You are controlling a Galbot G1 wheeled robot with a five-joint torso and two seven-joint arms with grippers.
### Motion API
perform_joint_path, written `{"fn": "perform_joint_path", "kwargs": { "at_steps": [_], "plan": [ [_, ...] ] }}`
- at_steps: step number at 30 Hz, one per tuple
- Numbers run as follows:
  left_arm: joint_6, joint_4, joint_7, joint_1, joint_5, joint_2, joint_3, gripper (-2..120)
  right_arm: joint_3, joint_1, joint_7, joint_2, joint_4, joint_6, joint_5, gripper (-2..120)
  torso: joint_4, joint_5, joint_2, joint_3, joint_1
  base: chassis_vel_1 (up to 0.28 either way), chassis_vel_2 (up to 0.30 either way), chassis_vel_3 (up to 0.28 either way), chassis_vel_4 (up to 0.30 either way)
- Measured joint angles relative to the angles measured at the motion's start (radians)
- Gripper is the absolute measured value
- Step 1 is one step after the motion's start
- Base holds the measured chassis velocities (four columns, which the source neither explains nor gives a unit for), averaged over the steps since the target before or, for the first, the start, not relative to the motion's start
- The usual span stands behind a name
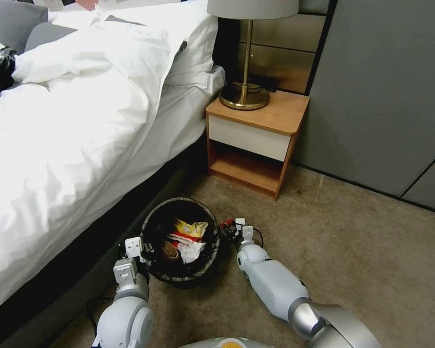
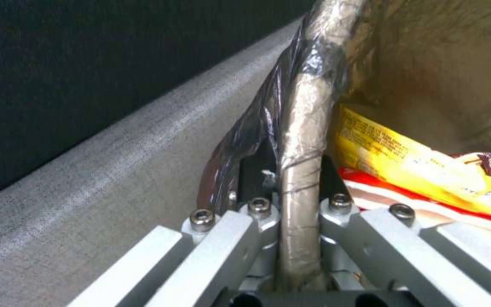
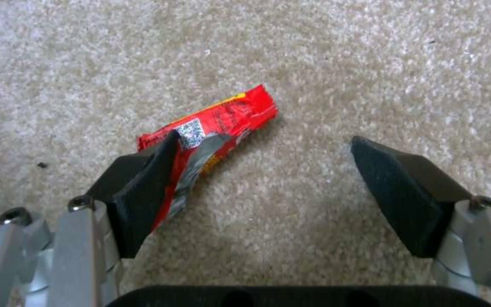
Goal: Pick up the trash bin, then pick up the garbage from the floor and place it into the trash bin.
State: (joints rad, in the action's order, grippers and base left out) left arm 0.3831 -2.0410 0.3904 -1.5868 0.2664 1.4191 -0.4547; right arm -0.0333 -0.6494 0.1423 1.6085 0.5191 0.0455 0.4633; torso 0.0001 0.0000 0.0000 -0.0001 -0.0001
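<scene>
From my station I see the left gripper point(image 1: 142, 251) clenched on the rim of the small round white plastic trash bin with the dark bag liner point(image 1: 154, 227), which sits just beside the bed's dark base point(image 1: 58, 270); in the left wrist view the liner-wrapped rim point(image 2: 302, 140) runs straight between my fingers point(image 2: 257, 213). Inside the bin lie a yellow foil wrapper point(image 1: 191, 227), a red-and-white wrapper point(image 1: 179, 238), a white tissue point(image 1: 192, 251) and a piece of brown paper point(image 1: 169, 251). My right gripper point(image 1: 234, 231) is low over the beige carpet point(image 1: 362, 241), just beside the bin's rim on the side away from the bed, its jaws spread wide. In the right wrist view a small red crumpled wrapper point(image 3: 228, 117) lies on the carpet, partly under one black finger pad point(image 3: 143, 192), while the other pad point(image 3: 393, 187) stands well apart from it. A wooden nightstand with a brass lamp point(image 1: 256, 140) stands beyond the bin.
</scene>
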Motion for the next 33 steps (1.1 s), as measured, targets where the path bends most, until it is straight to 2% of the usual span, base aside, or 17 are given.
{"fn": "perform_joint_path", "kwargs": {
  "at_steps": [5,11,14,23,29,33],
  "plan": [
    [0.0,0.0,0.0,0.0,-0.001,0.003,0.0,0,-0.001,0.006,-0.007,-0.001,-0.011,0.003,0.0,63,-0.0003,-0.0004,0.0,0.0,0.0,0.0,0.0,0.0,0.0],
    [-0.002,0.0,0.0,-0.002,-0.003,0.004,0.0,0,0.0,0.007,-0.013,-0.001,-0.017,0.006,0.0,55,-0.0005,-0.0004,0.0,0.0,0.0,0.0,0.0,0.0,0.0],
    [-0.002,-0.001,0.0,-0.003,-0.004,0.005,0.0,0,0.001,0.004,-0.014,-0.002,-0.017,0.01,-0.002,44,-0.0007,-0.0005,0.0,0.0,0.0,0.0,0.0,0.0,0.0],
    [-0.004,-0.001,0.0,-0.003,-0.004,0.007,0.0,0,0.003,0.005,-0.021,-0.001,-0.023,0.017,-0.004,22,-0.0001,0.0001,0.0,0.0,0.0,0.0,0.0,0.0,0.0],
    [-0.005,0.001,0.0,-0.002,-0.004,0.007,0.001,0,0.003,0.008,-0.027,0.0,-0.026,0.023,-0.005,0,0.0004,0.0004,0.0,0.0,0.0,0.0,0.0,0.0,0.0],
    [-0.005,0.003,0.0,0.0,-0.004,0.007,0.003,0,0.002,0.011,-0.029,0.0,-0.03,0.027,-0.005,0,0.0001,0.0002,0.0,0.0,0.0,0.0,0.0,0.0,0.0]
  ]
}}
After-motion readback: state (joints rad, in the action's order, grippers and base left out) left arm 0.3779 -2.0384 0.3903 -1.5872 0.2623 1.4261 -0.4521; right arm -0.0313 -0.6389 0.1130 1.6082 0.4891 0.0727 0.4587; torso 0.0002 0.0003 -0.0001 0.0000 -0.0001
